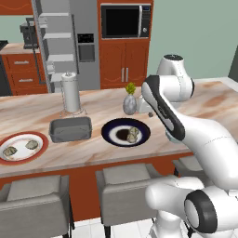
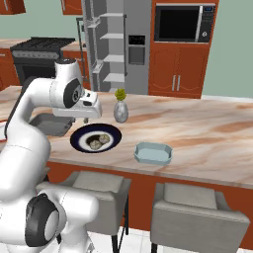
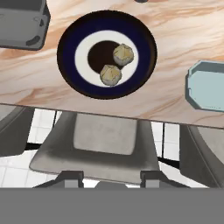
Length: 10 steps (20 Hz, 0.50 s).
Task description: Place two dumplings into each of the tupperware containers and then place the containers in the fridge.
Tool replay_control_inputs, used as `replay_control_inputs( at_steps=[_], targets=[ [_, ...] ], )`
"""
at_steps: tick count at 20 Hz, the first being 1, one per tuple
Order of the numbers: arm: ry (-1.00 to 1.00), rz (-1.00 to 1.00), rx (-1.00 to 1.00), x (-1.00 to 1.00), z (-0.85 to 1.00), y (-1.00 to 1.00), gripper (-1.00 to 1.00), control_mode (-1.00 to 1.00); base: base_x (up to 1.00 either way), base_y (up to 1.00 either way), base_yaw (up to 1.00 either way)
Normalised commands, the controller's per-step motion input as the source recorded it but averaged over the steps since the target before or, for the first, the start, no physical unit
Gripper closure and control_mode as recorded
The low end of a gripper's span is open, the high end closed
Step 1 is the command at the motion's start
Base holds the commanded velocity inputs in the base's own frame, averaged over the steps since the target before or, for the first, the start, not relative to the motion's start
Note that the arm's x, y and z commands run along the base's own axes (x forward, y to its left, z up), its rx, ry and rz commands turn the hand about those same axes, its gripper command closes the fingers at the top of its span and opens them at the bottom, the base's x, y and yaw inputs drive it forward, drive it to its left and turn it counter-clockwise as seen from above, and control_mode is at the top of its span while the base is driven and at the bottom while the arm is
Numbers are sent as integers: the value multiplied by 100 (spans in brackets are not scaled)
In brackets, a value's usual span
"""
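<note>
- End effector: hangs above the worktop, by its near edge, short of the dark blue plate; in the hand view its two dark tips stand apart with nothing between them. Partly spread, empty.
- Dark blue plate: on the marble worktop, white centre with a dark patch. Carries two dumplings.
- Dumpling A: at 3 o'clock of the plate's centre in the hand view, on the edge of the dark patch.
- Dumpling B: at 6 o'clock of the centre, just beside A, possibly touching.
- Orientation: both are roundish crimped lumps; no clear long axis, crimped tops facing up, so no approach angle looks favoured.
- Red-rimmed plate: at 9 o'clock of the blue plate in the left base view, holding two more dumplings, well apart from each other.
- Dark grey container: between the two plates, empty.
- Light blue container: at 4 o'clock of the blue plate in the right base view, empty.
- Fridge: behind the worktop, door open, shelves showing.
- Risk: A and B sit so close that tips closing on one may nudge or pinch the other.
- Risk: a soft rounded lump may slip out if gripped off-centre.
- Risk: the small vase stands near the plate's far rim; a wide swing could knock it.
</note>
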Motion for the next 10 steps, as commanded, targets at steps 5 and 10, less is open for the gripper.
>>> replay_control_inputs(
  at_steps=[5,10],
  targets=[
    [5,1,0,-5,-2,5,-100,-100,0,0,0],
    [15,1,0,-3,-19,13,-100,-100,0,0,0]
  ],
)
